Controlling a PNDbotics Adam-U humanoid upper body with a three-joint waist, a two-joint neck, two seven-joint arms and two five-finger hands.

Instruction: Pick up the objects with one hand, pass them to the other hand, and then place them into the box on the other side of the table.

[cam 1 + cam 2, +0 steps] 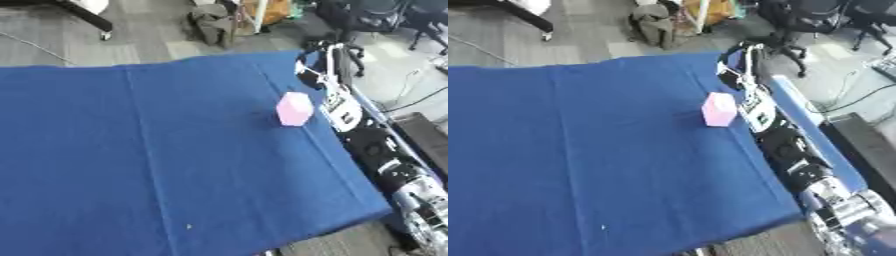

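Observation:
A small pink block point(294, 108) is on the blue cloth-covered table point(157, 150), close to its right edge. My right arm runs along that edge from the lower right corner, and its white forearm passes just right of the block. The right hand point(310, 71) shows as a black and silver shape a little beyond the block, over the far right part of the table. It is apart from the block as far as I can see. No box shows in either view, and neither does my left hand.
The table's right edge drops off beside my arm, with grey floor and cables point(411, 100) below. Office chairs point(815, 20) and a heap of bags point(214, 22) stand past the far edge. A black wheeled base point(92, 12) is at the far left.

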